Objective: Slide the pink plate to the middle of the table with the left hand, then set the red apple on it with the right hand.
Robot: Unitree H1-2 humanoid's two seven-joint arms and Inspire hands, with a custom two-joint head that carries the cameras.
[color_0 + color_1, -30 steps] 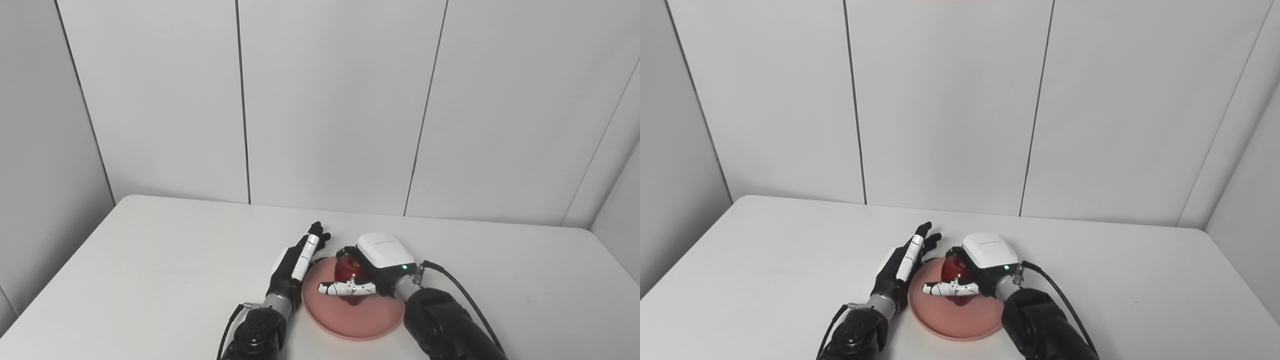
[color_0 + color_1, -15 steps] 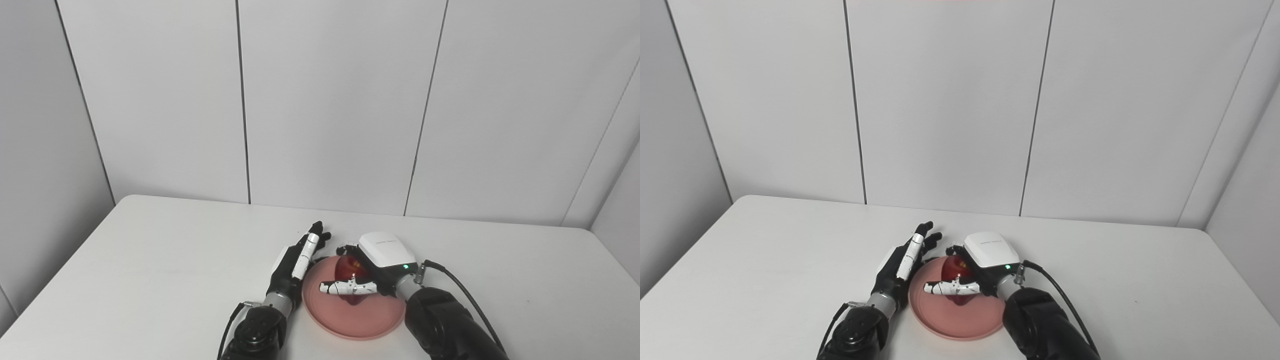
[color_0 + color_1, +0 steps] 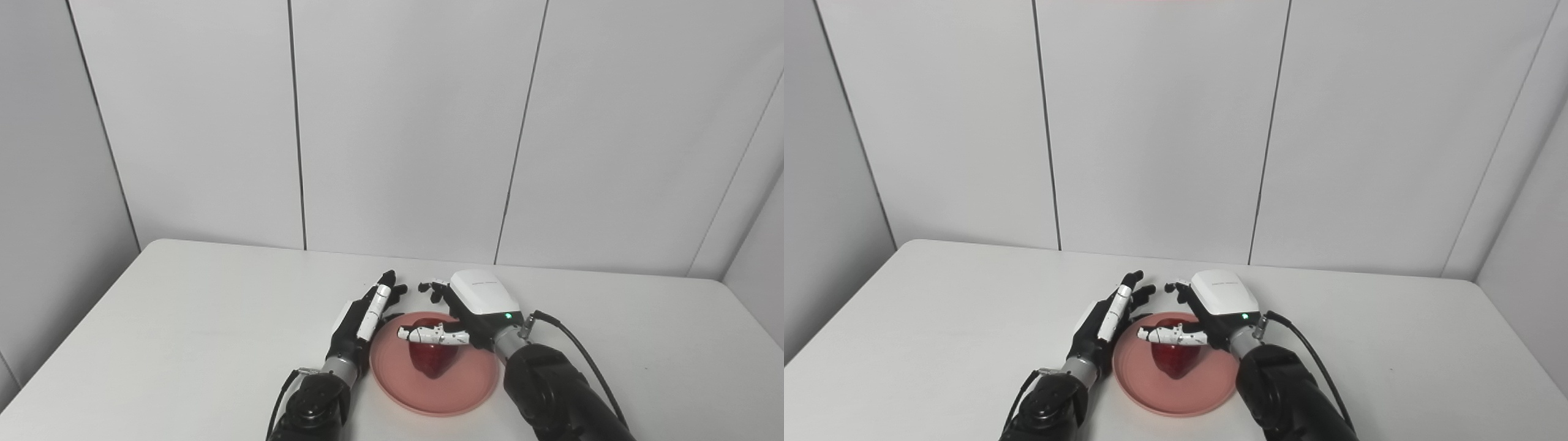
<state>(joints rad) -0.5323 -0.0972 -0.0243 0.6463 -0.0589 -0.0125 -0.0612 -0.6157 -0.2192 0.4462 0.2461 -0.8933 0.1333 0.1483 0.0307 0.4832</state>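
The pink plate (image 3: 456,389) lies on the white table near its front middle. A red apple (image 3: 430,360) rests on the plate, free of any grasp. My right hand (image 3: 468,306) hovers just above and behind the apple, open, with its fingers spread and the thumb reaching across the apple's top. My left hand (image 3: 361,318) stands open on edge beside the plate's left rim, fingers straight and pointing away from me.
The white table (image 3: 184,318) extends far to both sides and back to a grey panelled wall. A black cable (image 3: 576,352) runs from my right wrist along the arm.
My right hand has opened and lifted up and back off the apple, which now sits on the plate alone. The left hand has stayed in place.
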